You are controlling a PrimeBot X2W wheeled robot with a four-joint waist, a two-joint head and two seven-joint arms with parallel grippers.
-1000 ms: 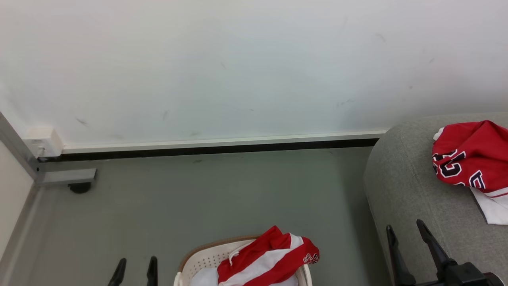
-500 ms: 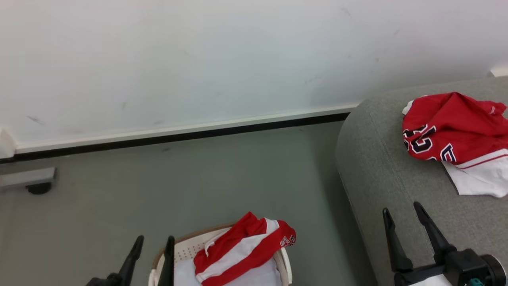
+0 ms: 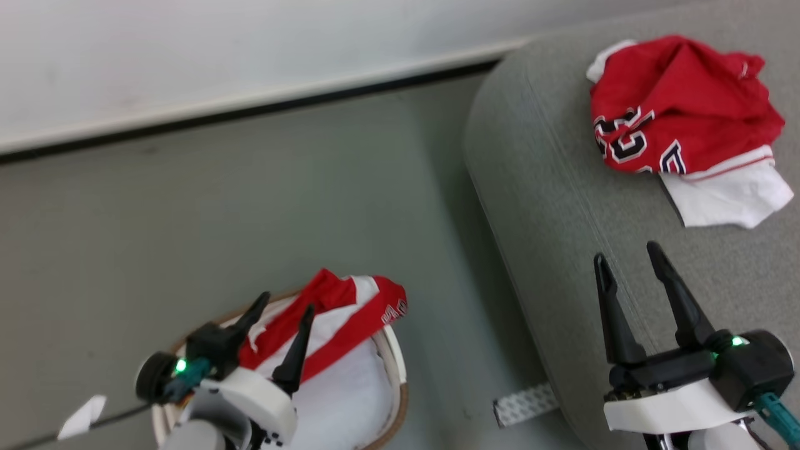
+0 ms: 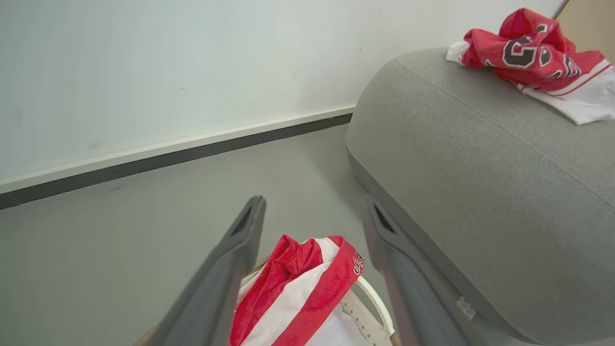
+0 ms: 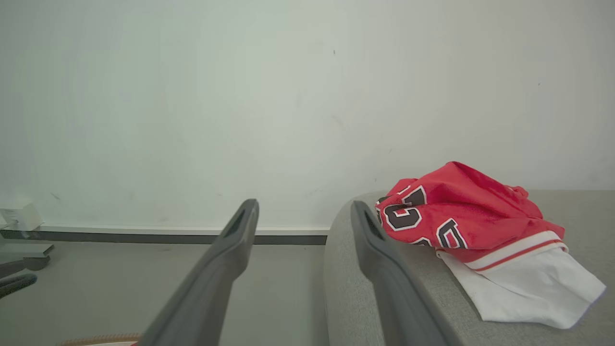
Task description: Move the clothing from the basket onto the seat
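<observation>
Red shorts [image 3: 337, 312] with a broad white stripe hang over the far rim of the cream basket [image 3: 395, 369] on the floor. My left gripper [image 3: 287, 301] is open above the basket, one finger on each side of the shorts, and I cannot tell if it touches them. In the left wrist view the shorts [image 4: 298, 288] lie low between those open fingers [image 4: 240, 250]. A crumpled red jersey [image 3: 681, 106] with dark numbers lies on the grey sofa [image 3: 550, 187]. My right gripper [image 3: 626, 251] is open and empty over the sofa's near edge, short of the jersey [image 5: 456, 216].
A pale white sheet [image 3: 350, 400] lines the basket under the shorts. Grey floor [image 3: 187, 206] runs to a white wall with a dark baseboard [image 3: 250, 109]. A perforated white strip [image 3: 525, 403] lies at the sofa's base. A paper tag [image 3: 81, 417] hangs near the left wrist.
The head camera has tilted down, so the whole picture shifted up. My left gripper has come further over the basket, above the shorts. Both grippers stay open.
</observation>
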